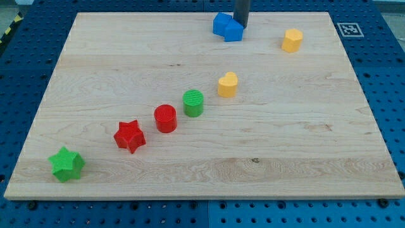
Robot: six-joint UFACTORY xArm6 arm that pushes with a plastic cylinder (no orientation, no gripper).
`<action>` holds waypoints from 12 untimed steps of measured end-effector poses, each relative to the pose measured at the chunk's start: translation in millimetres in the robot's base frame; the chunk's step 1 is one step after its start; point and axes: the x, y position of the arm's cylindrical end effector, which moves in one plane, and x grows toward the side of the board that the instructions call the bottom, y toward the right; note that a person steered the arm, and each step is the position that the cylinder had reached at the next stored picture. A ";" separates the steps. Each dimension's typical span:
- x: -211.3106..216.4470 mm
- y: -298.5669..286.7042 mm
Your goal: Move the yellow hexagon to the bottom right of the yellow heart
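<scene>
The yellow hexagon [292,40] lies near the view's top right of the wooden board. The yellow heart [228,84] lies below and to the left of it, near the board's middle. My tip [241,26] comes down at the view's top centre. It touches or nearly touches the right side of two blue blocks [227,26] that sit close together. The tip is well to the left of the yellow hexagon and above the yellow heart.
A green cylinder [193,102], a red cylinder [166,118], a red star [130,136] and a green star [66,164] run in a diagonal line from the heart to the view's bottom left. The wooden board [304,145] lies on a blue perforated table.
</scene>
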 end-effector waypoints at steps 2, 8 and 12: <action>17.8 18.8; 64.7 105.1; 119.2 109.1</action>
